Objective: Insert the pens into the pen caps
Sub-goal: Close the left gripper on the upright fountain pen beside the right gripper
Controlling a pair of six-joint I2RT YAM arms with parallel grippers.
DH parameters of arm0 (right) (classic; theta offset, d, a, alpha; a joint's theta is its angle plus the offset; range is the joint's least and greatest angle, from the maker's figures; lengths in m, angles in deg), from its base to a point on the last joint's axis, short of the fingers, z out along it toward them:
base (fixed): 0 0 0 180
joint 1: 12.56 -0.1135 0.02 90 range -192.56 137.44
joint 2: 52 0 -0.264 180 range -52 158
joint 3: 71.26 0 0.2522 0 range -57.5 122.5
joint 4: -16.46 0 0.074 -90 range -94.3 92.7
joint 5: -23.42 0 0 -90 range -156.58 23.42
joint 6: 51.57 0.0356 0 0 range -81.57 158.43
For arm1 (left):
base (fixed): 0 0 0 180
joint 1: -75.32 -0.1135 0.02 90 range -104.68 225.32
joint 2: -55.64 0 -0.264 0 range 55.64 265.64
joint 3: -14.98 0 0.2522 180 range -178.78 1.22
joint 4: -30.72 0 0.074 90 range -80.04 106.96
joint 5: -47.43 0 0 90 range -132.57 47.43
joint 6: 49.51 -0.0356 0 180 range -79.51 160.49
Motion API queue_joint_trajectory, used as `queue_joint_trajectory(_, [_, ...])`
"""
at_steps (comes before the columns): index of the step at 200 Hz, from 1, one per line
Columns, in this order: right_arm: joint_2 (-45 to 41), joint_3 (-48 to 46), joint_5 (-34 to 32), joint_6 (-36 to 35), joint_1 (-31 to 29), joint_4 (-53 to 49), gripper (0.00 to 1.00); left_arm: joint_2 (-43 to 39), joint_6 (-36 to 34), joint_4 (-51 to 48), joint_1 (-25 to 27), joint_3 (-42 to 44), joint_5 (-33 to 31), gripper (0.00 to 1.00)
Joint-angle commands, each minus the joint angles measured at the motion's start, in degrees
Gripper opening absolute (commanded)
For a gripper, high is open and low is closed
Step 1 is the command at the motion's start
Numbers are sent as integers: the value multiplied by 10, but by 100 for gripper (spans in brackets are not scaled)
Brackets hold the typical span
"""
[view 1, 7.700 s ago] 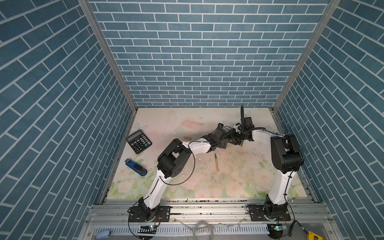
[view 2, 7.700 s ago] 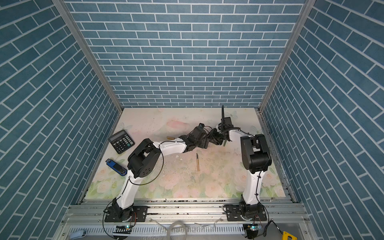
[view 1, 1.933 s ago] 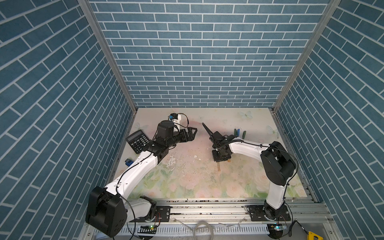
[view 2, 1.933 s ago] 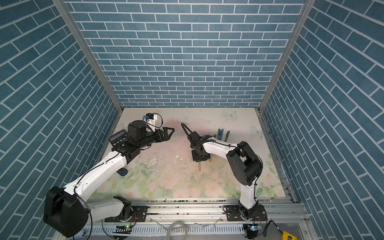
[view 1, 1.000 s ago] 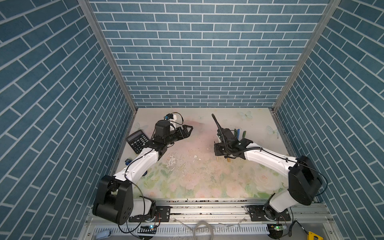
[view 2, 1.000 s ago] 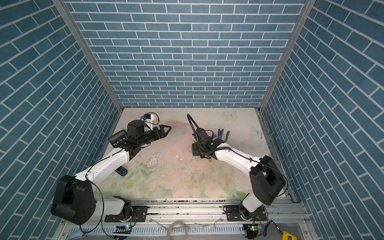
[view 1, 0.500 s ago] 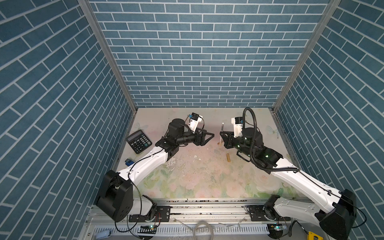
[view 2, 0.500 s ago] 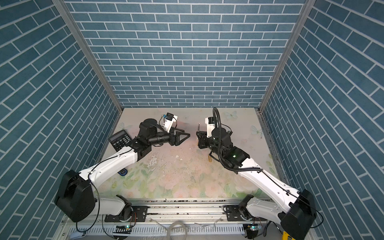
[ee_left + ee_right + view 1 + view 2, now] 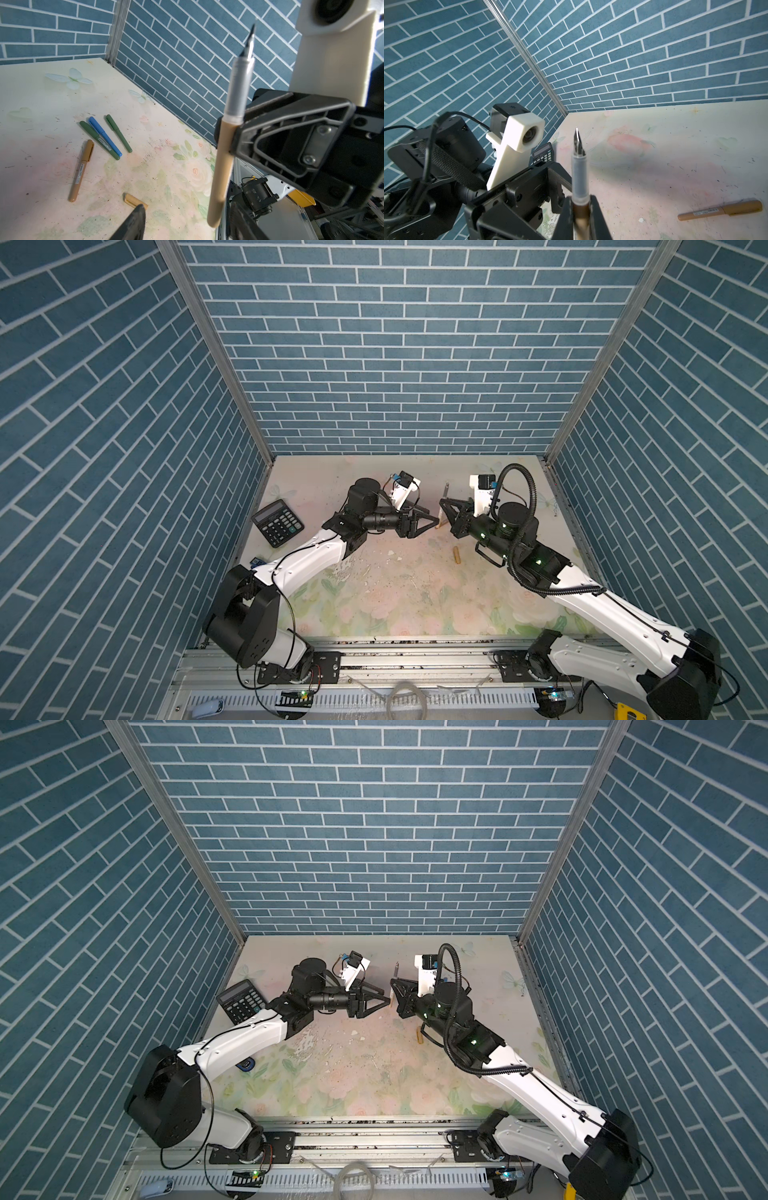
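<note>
Pen [image 9: 220, 176] between tight right jaws

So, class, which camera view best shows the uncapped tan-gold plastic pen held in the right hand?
The left wrist view: the uncapped tan-gold plastic pen shows full length, dark nib to blunt end. The right wrist view shows only nib, clear grip section and part of the barrel. Both top views show the pen as a thin sliver.
</note>
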Motion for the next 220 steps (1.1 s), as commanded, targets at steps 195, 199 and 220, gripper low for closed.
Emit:
queue_joint_trajectory(195, [51,-22,55,67,2,92,4,9,30,36,3,2,31,20])
queue_joint_trajectory(199, [52,-22,56,67,2,92,4,7,32,38,3,3,29,19])
queue_joint_trajectory(220, [56,-23,59,70,0,92,4,2,45,54,2,8,26,17])
